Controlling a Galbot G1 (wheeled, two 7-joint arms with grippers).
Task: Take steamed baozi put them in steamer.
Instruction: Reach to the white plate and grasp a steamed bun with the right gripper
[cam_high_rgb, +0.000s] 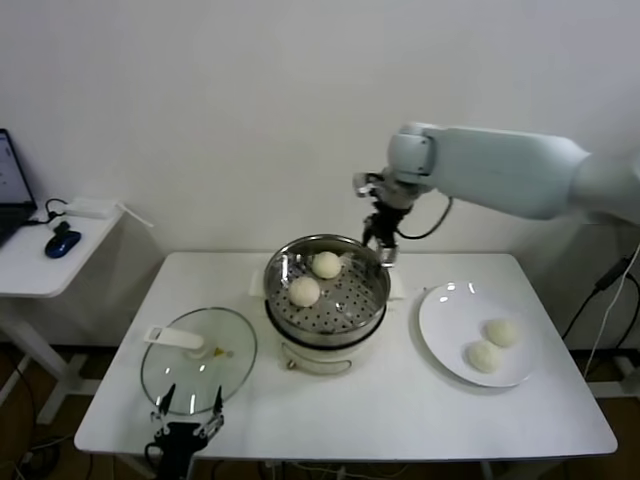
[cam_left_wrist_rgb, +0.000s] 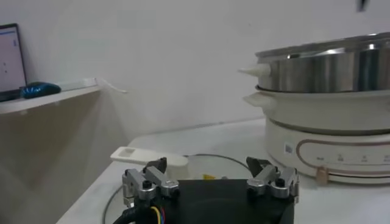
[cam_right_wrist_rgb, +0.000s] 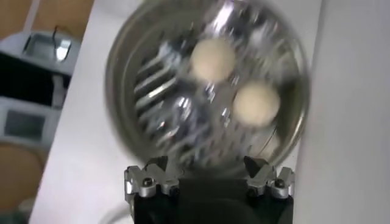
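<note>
Baozi — two (cam_high_rgb: 304, 291) in steamer (cam_high_rgb: 372, 300), two (cam_high_rgb: 485, 356) on plate (cam_high_rgb: 440, 330)

I count four steamed baozi: two (cam_high_rgb: 326, 264) (cam_high_rgb: 304, 291) in my one steamer (cam_high_rgb: 372, 300), two (cam_high_rgb: 502, 332) (cam_high_rgb: 485, 356) on the single white plate (cam_high_rgb: 445, 320). One glass lid (cam_high_rgb: 198, 372). One blue object, probably a mouse (cam_high_rgb: 62, 242), on the side table (cam_high_rgb: 35, 270).

Head overlooks table (cam_high_rgb: 400, 420) — wrists share steamer (cam_high_rgb: 327, 297).
</note>
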